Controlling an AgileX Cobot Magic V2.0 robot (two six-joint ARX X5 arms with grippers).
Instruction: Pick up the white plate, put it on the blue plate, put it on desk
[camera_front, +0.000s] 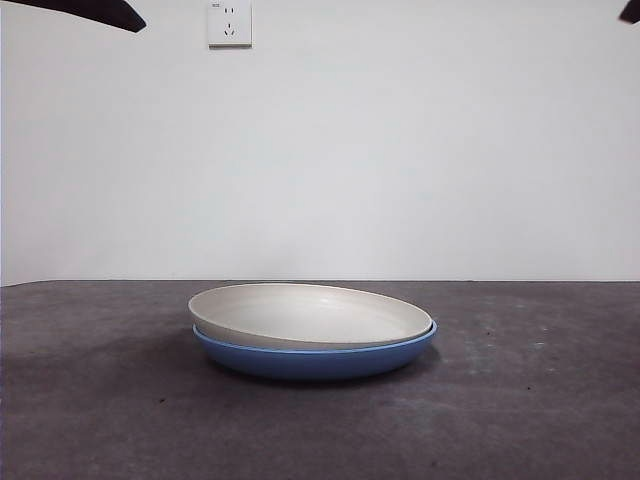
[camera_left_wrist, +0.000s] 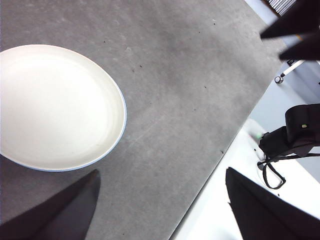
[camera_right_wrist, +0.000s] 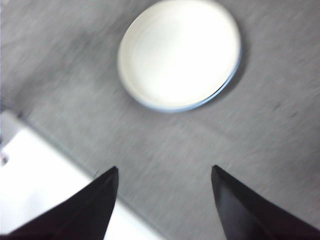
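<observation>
The white plate sits nested in the blue plate mid-surface, rim up and tipped slightly, so the stack looks done. Being round, it has no long axis. The left gripper and right gripper hang high, fingers spread and empty.

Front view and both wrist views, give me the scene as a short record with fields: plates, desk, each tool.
white plate: nested in the blue plate, slightly tilted, empty
blue plate: underneath, resting on the desk, only its rim and outer wall showing
desk: dark grey, mottled, carries the stack
left tool: open, raised above the desk, beside the stack, holding nothing
right tool: open, raised above the desk, apart from the stack, holding nothing
wall socket: on the white wall behind
</observation>
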